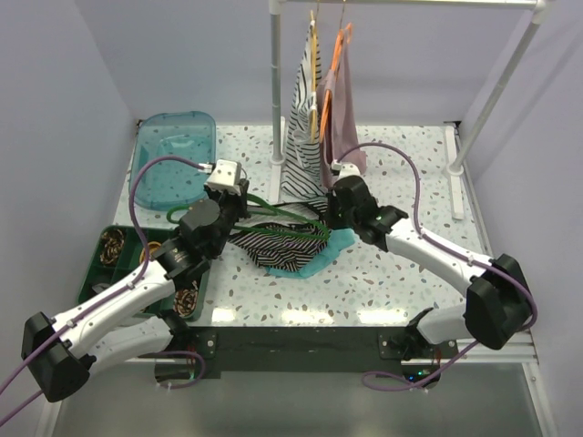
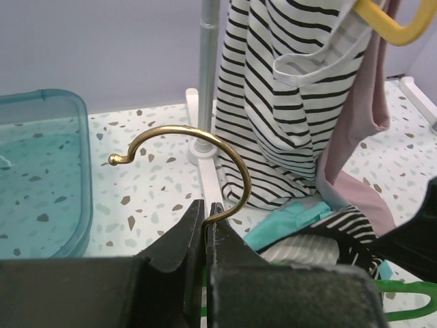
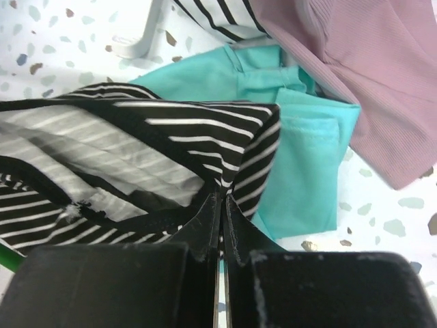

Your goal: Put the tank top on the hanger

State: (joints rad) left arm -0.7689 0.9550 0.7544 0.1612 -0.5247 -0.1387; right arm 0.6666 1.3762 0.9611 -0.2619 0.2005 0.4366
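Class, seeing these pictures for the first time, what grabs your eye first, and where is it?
The striped tank top lies crumpled mid-table over a teal cloth, its edge pinched by the right gripper. The left gripper clamps the hanger by its gold hook beside it. Behind, a striped top and a pink garment hang from the rail.

Robot lab test cell. Identified by left arm [image 1: 118, 305] and right arm [image 1: 437, 250] bolted at the near edge of a speckled table [image 1: 410, 273], purple cable [image 1: 134, 205] looped in the open, plain pale walls [image 1: 55, 109] closing three sides, white clothes rail [image 1: 275, 82] standing on the table, teal bin [image 1: 173, 155], green tray [image 1: 91, 269].
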